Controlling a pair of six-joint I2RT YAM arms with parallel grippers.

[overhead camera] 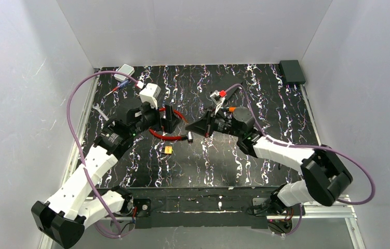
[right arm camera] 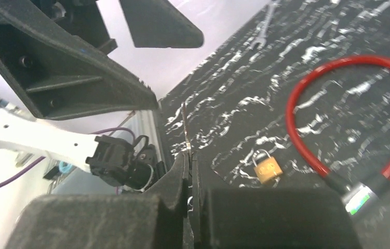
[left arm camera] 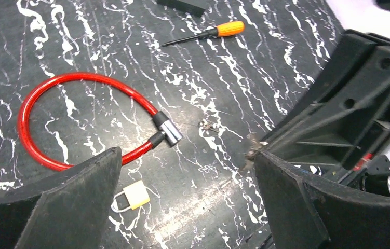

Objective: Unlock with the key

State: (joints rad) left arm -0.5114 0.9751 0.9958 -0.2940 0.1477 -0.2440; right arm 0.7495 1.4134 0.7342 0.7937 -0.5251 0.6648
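Near the cable lock (left arm camera: 167,131), the right gripper (right arm camera: 188,155) clamps the key (right arm camera: 184,127); the left gripper (left arm camera: 186,155) stands spread wide. Risk: thin grip lets key pivot during insertion.

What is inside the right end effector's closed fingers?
Only the key: its thin metal blade sticks out beyond the tips of the right end effector; the gripped part is hidden in the grip.

One each: key (right arm camera: 184,130), padlock (left arm camera: 133,196), cable lock (left arm camera: 78,77)
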